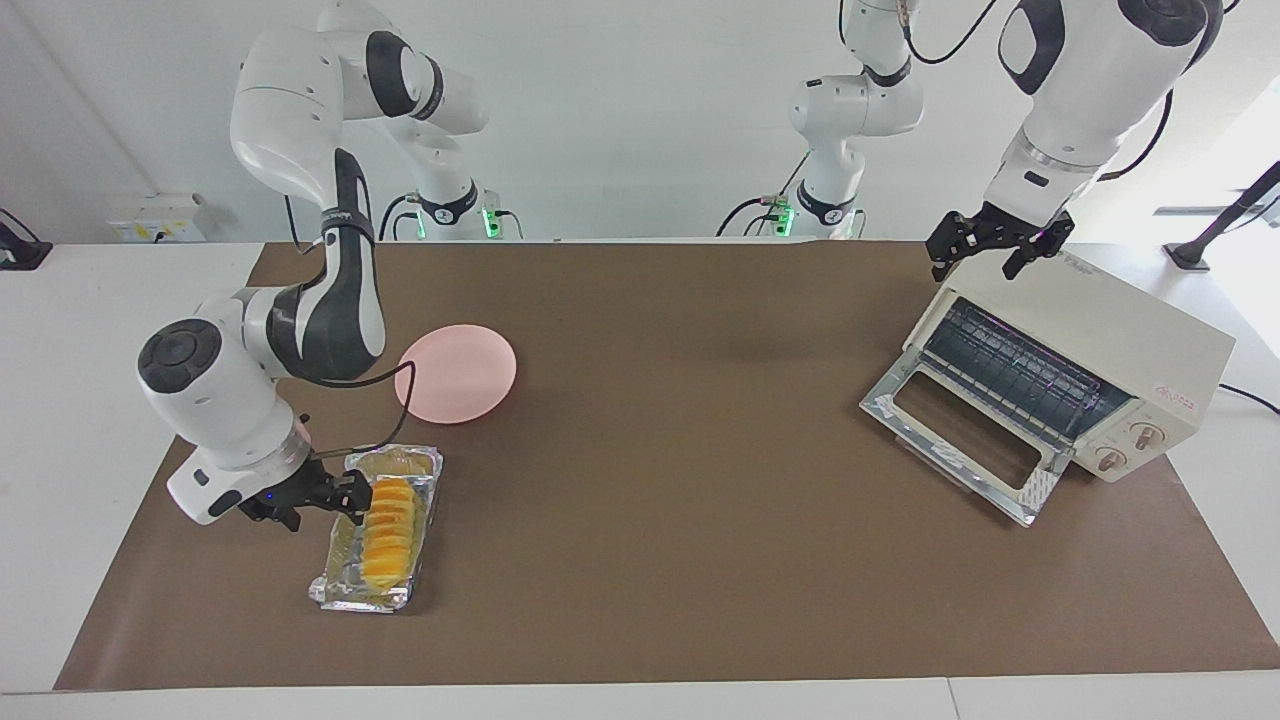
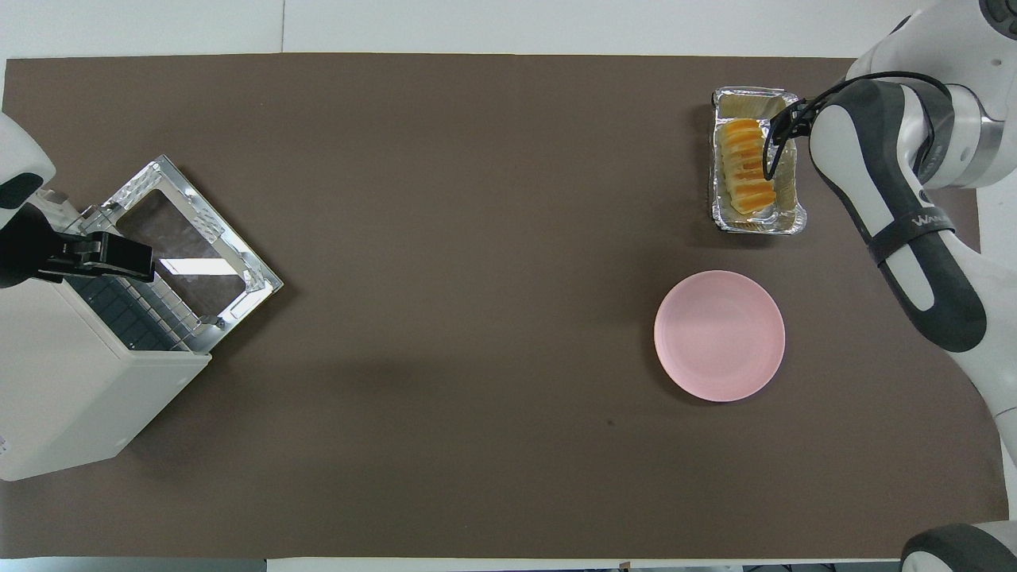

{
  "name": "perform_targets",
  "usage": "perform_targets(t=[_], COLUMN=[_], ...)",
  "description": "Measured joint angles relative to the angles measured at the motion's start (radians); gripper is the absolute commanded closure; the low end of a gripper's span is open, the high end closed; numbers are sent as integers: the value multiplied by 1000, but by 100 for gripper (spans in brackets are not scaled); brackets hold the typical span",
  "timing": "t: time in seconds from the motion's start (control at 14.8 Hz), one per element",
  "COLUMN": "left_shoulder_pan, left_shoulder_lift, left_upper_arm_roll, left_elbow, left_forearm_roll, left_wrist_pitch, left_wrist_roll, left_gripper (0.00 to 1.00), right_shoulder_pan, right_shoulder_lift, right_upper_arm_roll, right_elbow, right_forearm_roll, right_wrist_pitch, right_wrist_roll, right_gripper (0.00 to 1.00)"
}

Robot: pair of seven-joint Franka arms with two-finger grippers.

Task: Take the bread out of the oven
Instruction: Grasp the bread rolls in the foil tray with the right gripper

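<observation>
The bread (image 1: 389, 532) lies lengthwise in a crinkled foil tray (image 1: 336, 588) on the brown mat (image 1: 680, 560) that covers the table (image 1: 90, 330), at the right arm's end and farther from the robots than the pink plate (image 1: 456, 373). It is out of the oven (image 1: 1120, 350), which stands well apart at the left arm's end with its glass door (image 1: 955, 435) dropped flat and its wire rack (image 1: 1010, 365) bare. Judged from this layout, the removal itself is done.

The right pincer (image 1: 352, 497) is still above the tray's long edge, clear of the bread. Its fingers (image 1: 358, 490) appear spread and grip nothing; the loaf rests on the foil under its own weight. The position suits a grasp about to be made: the fingers are opening well above the bread, and the tray walls keep the loaf from rolling.

The left pincer (image 1: 995, 245) hangs high over the oven's open front, released and empty, touching nothing. It waits there, probably to steady the oven or shut the door.

The plate is empty, just beside the tray on the side nearer the robots. Whether the bread belongs on it cannot be told. One risk noted: lowering the right pincer sideways could catch the foil rim and drag the light tray.
</observation>
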Motion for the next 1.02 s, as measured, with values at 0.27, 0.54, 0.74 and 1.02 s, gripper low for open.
perform_targets(t=[0.27,0.54,0.74,1.02], left_shoulder_pan=[0,0,0,0], left_shoulder_lift=[0,0,0,0], left_upper_arm_roll=[0,0,0,0], left_elbow=[0,0,0,0], left_forearm_roll=[0,0,0,0], left_wrist_pitch=[0,0,0,0], left_wrist_roll=[0,0,0,0], left_gripper=[0,0,0,0], right_shoulder_pan=[39,73,73,73], right_shoulder_lift=[2,6,7,7], right_upper_arm_roll=[0,0,-2,-3], right_elbow=[-14,-86,-127,-156], right_forearm_roll=[-6,-55,-61,-63], right_wrist_pitch=[20,122,172,221], right_wrist_roll=[25,67,69,69], right_gripper=[2,4,6,13])
